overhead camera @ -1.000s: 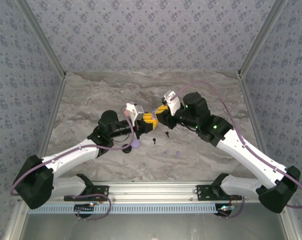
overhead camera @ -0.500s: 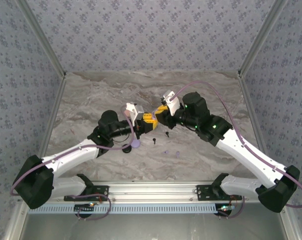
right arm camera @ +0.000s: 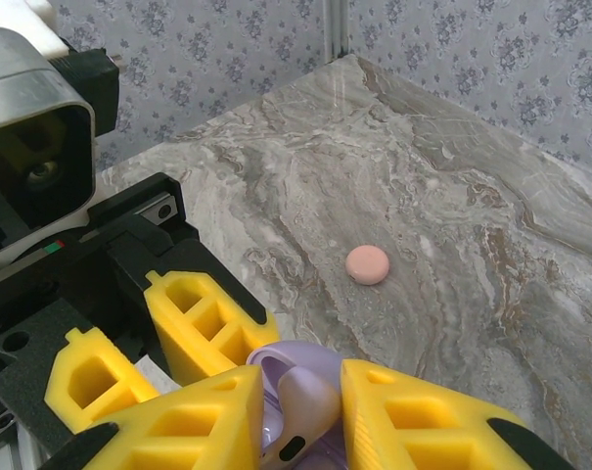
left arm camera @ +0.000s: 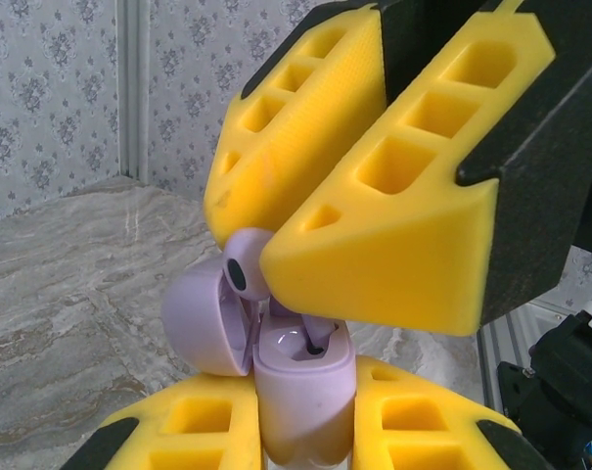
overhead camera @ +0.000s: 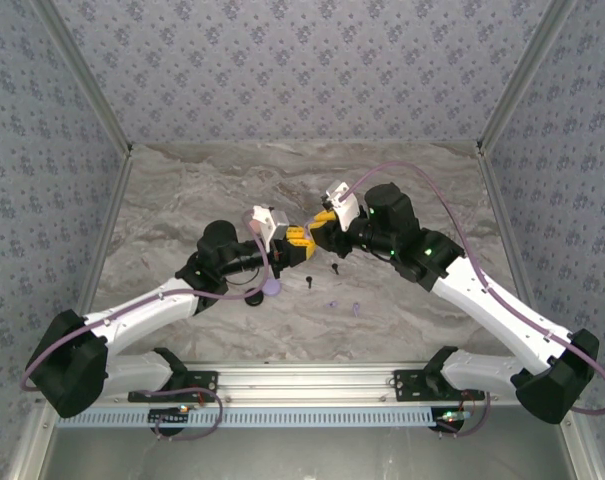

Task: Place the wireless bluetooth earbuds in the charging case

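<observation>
My left gripper [left arm camera: 300, 436] is shut on the lavender charging case [left arm camera: 305, 392] and holds it upright above the table, with its lid [left arm camera: 203, 318] swung open to the left. My right gripper [right arm camera: 305, 416] comes down on the case from above, its fingers around a lavender earbud [right arm camera: 310, 397]. The bud's stem reaches into a socket of the case. In the top view both grippers meet at mid-table, left [overhead camera: 295, 238] and right [overhead camera: 323, 224]. Two black earbuds [overhead camera: 309, 281] [overhead camera: 335, 268] and two small lavender pieces [overhead camera: 331, 302] [overhead camera: 356, 307] lie on the marble below.
A lavender disc [overhead camera: 272, 286] lies by the left arm's wrist. A pale pink disc [right arm camera: 366, 264] sits on the marble beyond the right gripper. Patterned walls close in the table on three sides, and a metal rail [overhead camera: 302, 380] runs along the near edge.
The right gripper has opened very slightly. Both grippers stay together at the case, and the things on the table have not moved.
</observation>
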Controlling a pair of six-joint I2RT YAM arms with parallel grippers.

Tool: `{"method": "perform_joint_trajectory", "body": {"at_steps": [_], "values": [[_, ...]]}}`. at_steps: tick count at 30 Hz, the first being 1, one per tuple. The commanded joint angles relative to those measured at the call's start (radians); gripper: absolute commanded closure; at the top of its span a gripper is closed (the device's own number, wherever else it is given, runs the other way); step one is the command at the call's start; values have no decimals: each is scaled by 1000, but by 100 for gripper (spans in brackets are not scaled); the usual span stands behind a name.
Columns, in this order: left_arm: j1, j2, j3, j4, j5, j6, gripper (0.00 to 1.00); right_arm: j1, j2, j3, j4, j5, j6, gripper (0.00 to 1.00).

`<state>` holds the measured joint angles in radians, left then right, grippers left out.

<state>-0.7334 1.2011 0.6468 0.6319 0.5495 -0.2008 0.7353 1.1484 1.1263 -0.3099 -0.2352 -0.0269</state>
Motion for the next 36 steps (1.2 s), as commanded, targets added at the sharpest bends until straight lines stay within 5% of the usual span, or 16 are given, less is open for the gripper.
{"method": "perform_joint_trajectory", "body": {"at_steps": [1, 22, 30, 36], "values": [[-2, 4, 23, 97, 10, -3, 100, -4, 17, 28, -33, -47, 13, 70], [-2, 19, 31, 81, 12, 3, 100, -55, 14, 58, -21, -88, 54, 65], [-3, 28, 35, 57, 1, 26, 100, -96, -26, 89, 2, -148, 107, 49], [-15, 18, 34, 38, -78, 95, 100, -142, -38, 164, -154, -150, 184, 48]]}}
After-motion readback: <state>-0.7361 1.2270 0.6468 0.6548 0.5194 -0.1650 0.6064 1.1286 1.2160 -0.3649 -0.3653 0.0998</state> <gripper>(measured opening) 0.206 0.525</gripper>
